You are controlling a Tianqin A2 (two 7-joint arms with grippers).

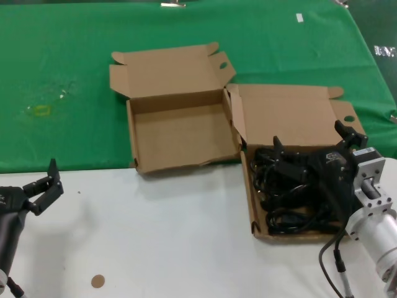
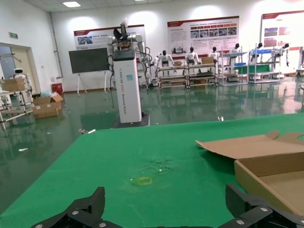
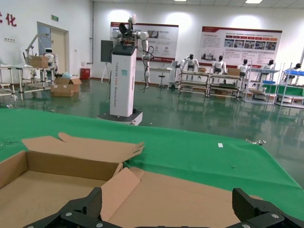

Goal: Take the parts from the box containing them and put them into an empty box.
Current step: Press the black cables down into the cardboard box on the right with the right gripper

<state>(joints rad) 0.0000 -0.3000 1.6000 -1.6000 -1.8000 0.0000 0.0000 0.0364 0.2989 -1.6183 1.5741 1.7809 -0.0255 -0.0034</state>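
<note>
Several black power cords (image 1: 291, 192) lie tangled in the cardboard box (image 1: 254, 211) at the right, whose lid (image 1: 291, 115) stands open behind it. My right gripper (image 1: 310, 138) is open and hovers just above the cords, holding nothing. In the right wrist view the gripper (image 3: 167, 199) faces that lid (image 3: 190, 194); the cords are hidden there. The empty box (image 1: 177, 133) with a wavy front wall sits to the left of the cord box, lid open. My left gripper (image 1: 42, 183) is open and empty, parked at the near left; its wrist view (image 2: 165, 199) shows the empty box (image 2: 270, 175).
Green cloth (image 1: 62, 62) covers the far half of the table, with a yellowish mark (image 1: 42, 110). The near half is white tabletop (image 1: 155, 236) with a small brown disc (image 1: 98, 281). The two boxes touch at their adjoining corners.
</note>
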